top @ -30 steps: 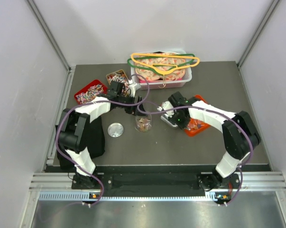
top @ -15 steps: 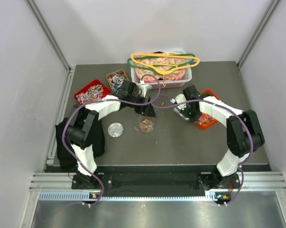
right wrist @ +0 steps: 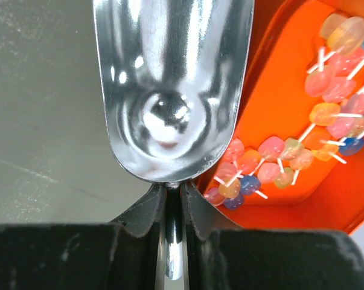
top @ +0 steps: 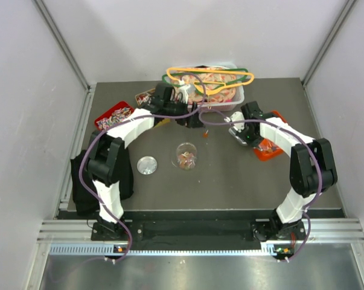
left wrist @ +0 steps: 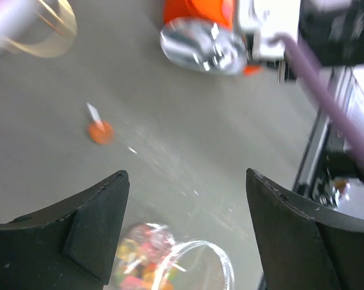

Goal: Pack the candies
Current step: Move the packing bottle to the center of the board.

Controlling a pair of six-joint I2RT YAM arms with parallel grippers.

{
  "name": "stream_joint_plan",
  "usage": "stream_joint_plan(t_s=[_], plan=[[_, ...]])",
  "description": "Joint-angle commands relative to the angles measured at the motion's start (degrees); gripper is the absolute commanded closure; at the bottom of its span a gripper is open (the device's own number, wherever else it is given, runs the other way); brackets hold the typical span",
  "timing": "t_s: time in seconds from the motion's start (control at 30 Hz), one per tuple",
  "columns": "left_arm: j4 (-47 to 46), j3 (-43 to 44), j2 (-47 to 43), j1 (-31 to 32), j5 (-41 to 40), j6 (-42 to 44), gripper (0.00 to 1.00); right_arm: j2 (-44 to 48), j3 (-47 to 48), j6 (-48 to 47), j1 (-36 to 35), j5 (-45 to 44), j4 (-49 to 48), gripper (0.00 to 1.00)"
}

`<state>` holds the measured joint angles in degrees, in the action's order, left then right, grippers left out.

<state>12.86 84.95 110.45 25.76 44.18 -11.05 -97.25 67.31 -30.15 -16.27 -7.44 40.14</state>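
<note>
Although the overhead view is small, it shows the left gripper (top: pixel 194 119) just in front of the white bin (top: pixel 241 96) and the right gripper (top: pixel 241 132) beside the orange tray (top: pixel 272 151). A glass jar (top: pixel 185 156) holding some candies (top: pixel 184 159) stands mid-table, apart from both.

From the left wrist, the jaws stand wide apart with nothing between them (one stray orange candy (left wrist: pixel 99 132) lies on the table beyond).

From the right wrist, the jaws are clamped on the handle of a metal scoop (right wrist: pixel 172 90). The scoop looks empty, and its bowl sits at the tray's edge, where more candies lie.
</note>
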Motion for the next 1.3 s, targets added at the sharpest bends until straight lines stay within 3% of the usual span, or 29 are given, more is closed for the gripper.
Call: stream_joint_plan(t_s=[0.0,0.23,0.43,0.73,1.07,1.27], plan=[[0.4,5.5,-3.0,-5.1,-1.1,1.1,0.17,0.2,4.9,-0.6,0.8,0.0,-0.4,1.00],[11.5,-3.9,-13.3,-9.3,-3.8,20.5,0.17,0.1,7.2,-0.6,2.2,-1.9,0.3,1.00],[16.0,-12.0,-19.4,-11.4,-3.0,29.8,0.23,2.7,9.9,1.0,2.7,1.7,3.0,1.00],[17.5,-20.3,-23.7,-11.4,-1.6,39.8,0.32,9.5,22.2,2.4,1.9,9.6,12.7,1.00],[8.6,-25.4,-20.4,-2.0,-11.5,41.2,0.35,14.0,32.8,3.2,0.6,13.0,18.8,1.00],[5.9,-23.1,-15.4,-0.2,-12.3,42.2,0.36,15.9,34.2,4.4,-0.4,13.8,19.8,1.00]])
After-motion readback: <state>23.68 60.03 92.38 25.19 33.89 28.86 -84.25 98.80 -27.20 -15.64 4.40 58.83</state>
